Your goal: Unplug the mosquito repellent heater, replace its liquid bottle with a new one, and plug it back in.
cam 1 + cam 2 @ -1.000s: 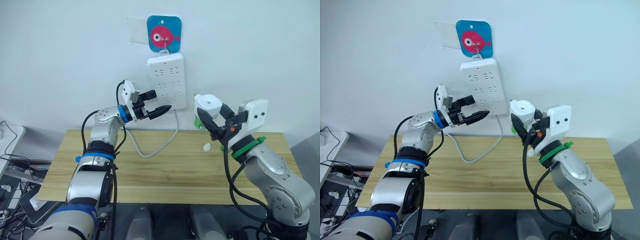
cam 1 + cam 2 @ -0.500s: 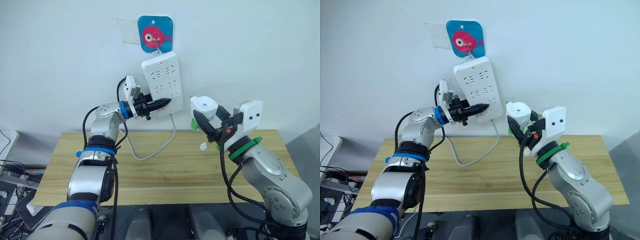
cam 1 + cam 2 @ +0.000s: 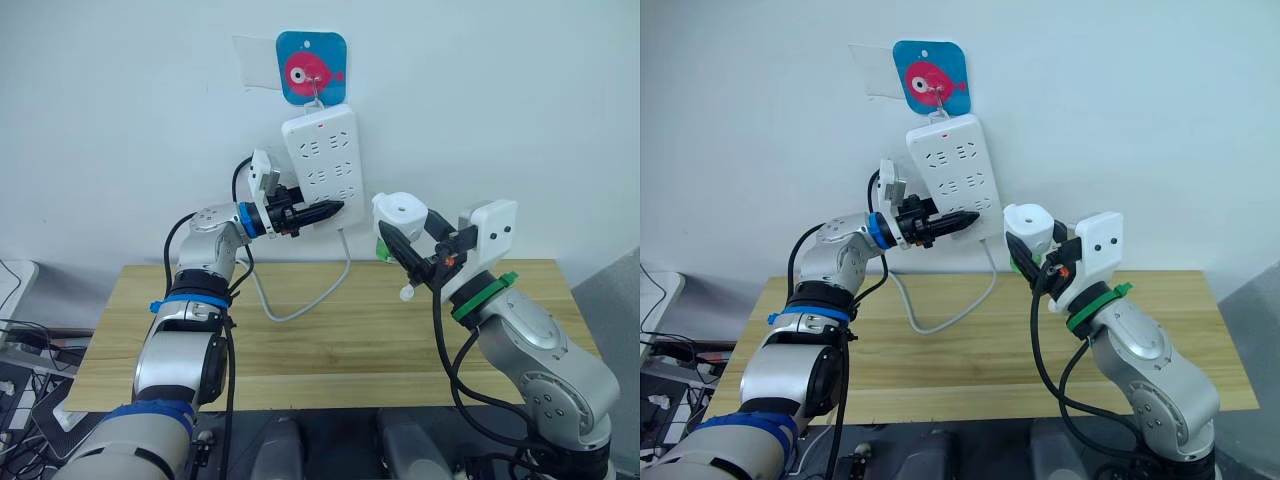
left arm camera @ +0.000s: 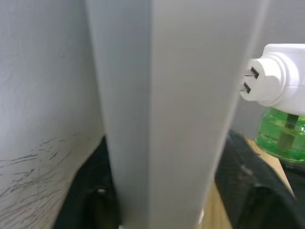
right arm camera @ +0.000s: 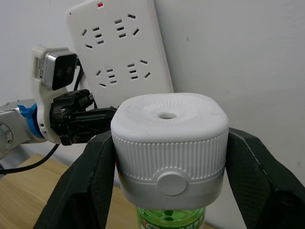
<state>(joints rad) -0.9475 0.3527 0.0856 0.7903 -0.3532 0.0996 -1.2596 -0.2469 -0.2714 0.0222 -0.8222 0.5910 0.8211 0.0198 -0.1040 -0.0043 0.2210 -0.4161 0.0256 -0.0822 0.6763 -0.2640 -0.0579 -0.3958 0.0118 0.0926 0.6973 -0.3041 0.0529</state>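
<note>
A long wooden table (image 3: 300,340) is seen running along the white wall, and on that wall a white power strip (image 3: 322,166) is hung from a hook on a blue square plaque with a pink fish (image 3: 311,67). The strip's white cable (image 3: 300,300) is looped down onto the tabletop. The lower edge of the strip is pinched by the left gripper (image 3: 325,211), its two black fingers closed flat against the strip's two faces (the strip's edge is seen squeezed between them in the left wrist view).

To the right of the strip, held up in the air well above the table, the mosquito repellent heater (image 5: 170,143) is clamped between the two black fingers of the right gripper (image 3: 414,247), vent ring up. Its two prongs (image 4: 249,80) are turned towards the strip and kept apart from it. A green liquid bottle (image 4: 282,136) is seated under the heater, with green liquid visible inside. On the table below the right gripper, a small white cap-like piece (image 3: 407,293) is lying.
</note>
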